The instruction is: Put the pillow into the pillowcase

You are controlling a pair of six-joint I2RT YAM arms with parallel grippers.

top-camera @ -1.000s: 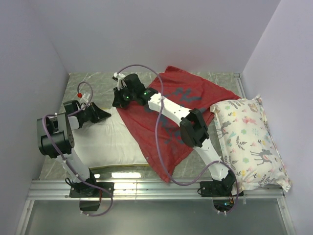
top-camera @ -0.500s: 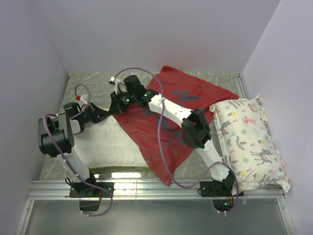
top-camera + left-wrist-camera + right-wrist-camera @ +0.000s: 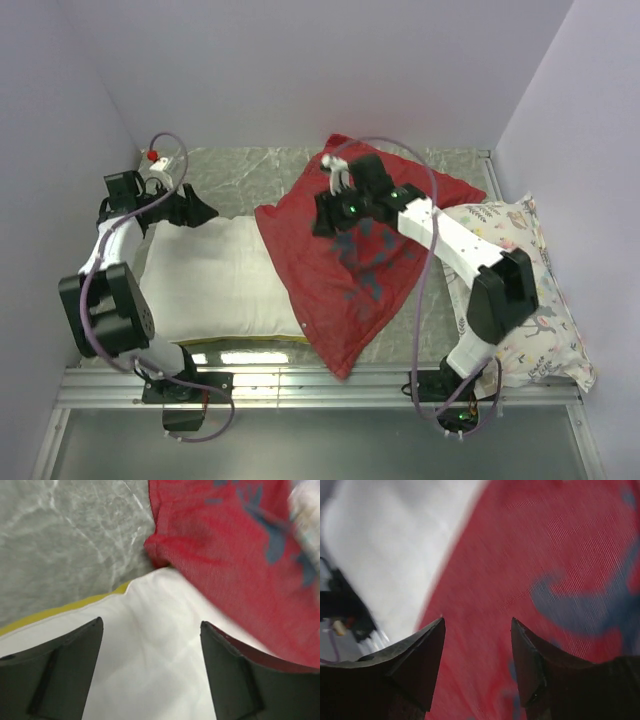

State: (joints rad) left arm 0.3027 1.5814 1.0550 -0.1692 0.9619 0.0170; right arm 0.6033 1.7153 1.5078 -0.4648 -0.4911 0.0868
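The left gripper [image 3: 196, 212] has its fingers apart and holds nothing, over the far side of the white pillow [image 3: 205, 285]. The pillow lies near the table's [image 3: 250, 165] left edge. The red pillowcase [image 3: 345, 300] in the middle covers its right end. The right gripper [image 3: 322, 215] hangs over the pillowcase with its fingers apart.

Left pincer [image 3: 203, 212] opened and withdrawn toward far-left corner of worktop [image 3: 240, 162]. Right pincer [image 3: 322, 217] opened, shifted rightward over pillowcase [image 3: 375, 285].
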